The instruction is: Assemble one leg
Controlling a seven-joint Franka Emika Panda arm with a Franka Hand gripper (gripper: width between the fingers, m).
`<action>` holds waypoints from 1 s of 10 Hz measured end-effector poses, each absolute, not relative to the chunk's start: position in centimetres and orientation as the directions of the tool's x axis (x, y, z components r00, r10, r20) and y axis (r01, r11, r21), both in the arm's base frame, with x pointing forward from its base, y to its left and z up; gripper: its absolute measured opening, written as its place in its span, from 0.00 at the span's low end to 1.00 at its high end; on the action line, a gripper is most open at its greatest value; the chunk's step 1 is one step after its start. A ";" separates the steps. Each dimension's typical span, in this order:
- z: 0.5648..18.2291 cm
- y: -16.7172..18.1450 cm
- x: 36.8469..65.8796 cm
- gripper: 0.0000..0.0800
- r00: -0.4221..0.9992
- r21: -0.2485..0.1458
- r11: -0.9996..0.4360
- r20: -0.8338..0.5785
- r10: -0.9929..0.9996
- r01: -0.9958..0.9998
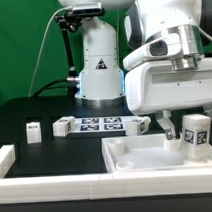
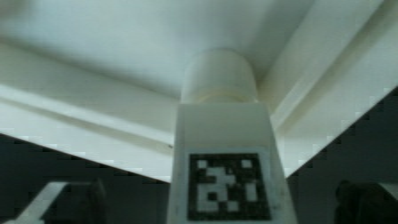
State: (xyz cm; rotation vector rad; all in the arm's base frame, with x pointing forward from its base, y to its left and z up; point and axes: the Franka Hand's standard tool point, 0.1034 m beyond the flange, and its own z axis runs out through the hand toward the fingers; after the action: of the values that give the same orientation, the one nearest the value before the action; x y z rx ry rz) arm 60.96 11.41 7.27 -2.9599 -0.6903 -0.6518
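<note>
The leg [image 1: 197, 131] was seen standing upright in the tray-like part's [image 1: 136, 158] corner, directly below the gripper [image 1: 185, 128], whose jaws were spread open, gripping nothing.

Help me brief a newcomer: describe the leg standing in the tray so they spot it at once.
Find the large white tray at the exterior view's right. On its near right corner, under the gripper, stands the leg, an upright tagged white post. The other tagged blocks lie on the black table.

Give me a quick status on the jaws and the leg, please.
Jaws open, straddling the leg, not gripping. Leg upright in a corner of the tray-like part. Nothing in the way; spare legs lie clear, on the exterior view's left.
</note>
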 end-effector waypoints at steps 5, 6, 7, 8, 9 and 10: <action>8.1 12.3 61.7 0.81 0.854 0.013 -0.903 0.320 0.410 0.429; 8.0 12.5 61.4 0.81 0.886 -0.031 -0.903 0.211 0.412 0.428; 8.1 12.6 61.4 0.81 0.902 -0.064 -0.902 0.104 0.419 0.426; 7.9 12.6 61.6 0.81 0.904 -0.081 -0.901 0.048 0.424 0.426; 7.8 12.7 61.5 0.81 0.906 -0.095 -0.901 0.015 0.423 0.422; 7.9 12.4 61.9 0.81 0.906 -0.084 -0.902 0.047 0.421 0.423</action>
State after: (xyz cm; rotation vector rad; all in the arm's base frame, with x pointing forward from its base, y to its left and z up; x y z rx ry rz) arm 61.93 12.42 7.86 -2.9769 -0.6608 -0.0431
